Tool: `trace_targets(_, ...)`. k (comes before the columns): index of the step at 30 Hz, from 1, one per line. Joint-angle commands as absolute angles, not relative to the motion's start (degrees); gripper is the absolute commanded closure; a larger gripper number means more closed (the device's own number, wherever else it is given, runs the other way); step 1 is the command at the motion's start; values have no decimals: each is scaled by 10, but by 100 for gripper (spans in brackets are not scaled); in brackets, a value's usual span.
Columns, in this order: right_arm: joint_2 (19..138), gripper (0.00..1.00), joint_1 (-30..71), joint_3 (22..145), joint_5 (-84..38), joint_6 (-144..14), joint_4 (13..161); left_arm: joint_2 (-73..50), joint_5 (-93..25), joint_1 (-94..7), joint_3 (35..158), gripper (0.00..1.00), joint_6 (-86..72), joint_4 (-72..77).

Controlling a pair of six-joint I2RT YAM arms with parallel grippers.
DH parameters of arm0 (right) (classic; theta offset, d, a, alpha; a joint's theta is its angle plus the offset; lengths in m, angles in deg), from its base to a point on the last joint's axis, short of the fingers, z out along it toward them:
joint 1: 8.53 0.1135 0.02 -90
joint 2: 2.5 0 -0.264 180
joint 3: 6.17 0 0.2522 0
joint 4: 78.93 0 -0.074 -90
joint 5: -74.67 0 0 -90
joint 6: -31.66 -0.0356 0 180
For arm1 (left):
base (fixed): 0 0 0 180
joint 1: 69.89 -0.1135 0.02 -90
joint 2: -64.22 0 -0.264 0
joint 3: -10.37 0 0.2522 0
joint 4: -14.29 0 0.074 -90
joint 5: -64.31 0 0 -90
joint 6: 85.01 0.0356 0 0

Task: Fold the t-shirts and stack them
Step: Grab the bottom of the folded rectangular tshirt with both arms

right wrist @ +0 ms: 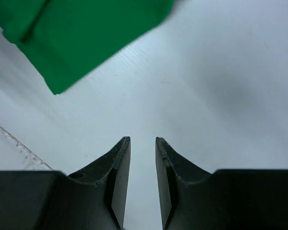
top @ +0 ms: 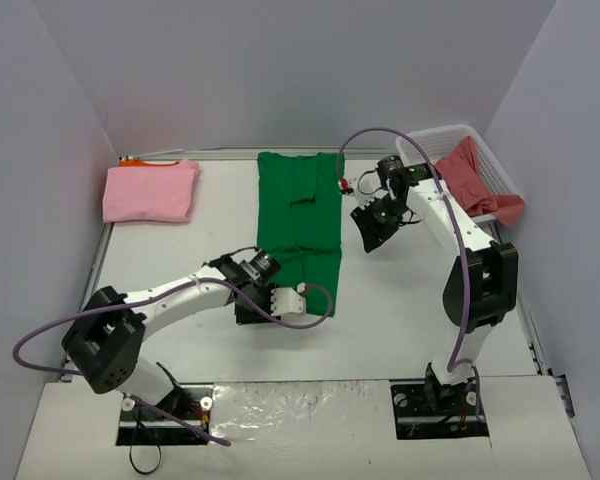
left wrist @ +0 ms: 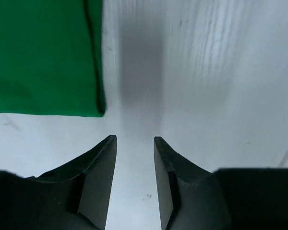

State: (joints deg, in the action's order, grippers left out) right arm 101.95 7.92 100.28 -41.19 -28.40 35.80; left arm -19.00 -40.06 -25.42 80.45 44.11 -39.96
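Note:
The bright green t-shirt (top: 298, 215) lies as a long folded strip in the middle of the table. Its near corner shows in the left wrist view (left wrist: 43, 52), and a corner shows in the right wrist view (right wrist: 81, 33). The light pink t-shirt (top: 150, 192) lies folded at the back left, with an orange edge (top: 145, 161) showing behind it. The coral red t-shirt (top: 480, 180) hangs in the basket. My left gripper (top: 302, 300) (left wrist: 135, 139) is open and empty at the green shirt's near end. My right gripper (top: 368, 238) (right wrist: 143, 139) is open and empty, just right of the green shirt.
The white lattice basket (top: 450, 138) stands at the back right corner. Grey walls close in the table on the left, back and right. Bare white table (top: 180, 250) lies between the pink and green shirts.

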Motion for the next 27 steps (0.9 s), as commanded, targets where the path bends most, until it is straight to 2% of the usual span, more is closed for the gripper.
trace_targets(1, 1004, 76, 38, 959, -384, -295, 378, -201, -293, -252, 737, 64, 456, -303)
trace_targets(5, 995, 75, 14, 949, -385, -299, 381, -224, -244, -249, 698, 63, 452, -198)
trace_targets(10, 997, 73, 10, 951, -373, -307, 381, -235, -243, -248, 691, 62, 446, -163)
trace_targets(23, 1017, 73, -4, 949, -352, -307, 387, -240, -350, -230, 713, 62, 439, -247)
trace_targets(25, 1017, 73, -4, 945, -352, -307, 389, -254, -357, -229, 712, 65, 439, -250)
trace_targets(27, 1017, 73, -4, 943, -352, -307, 391, -271, -361, -228, 712, 75, 438, -250)
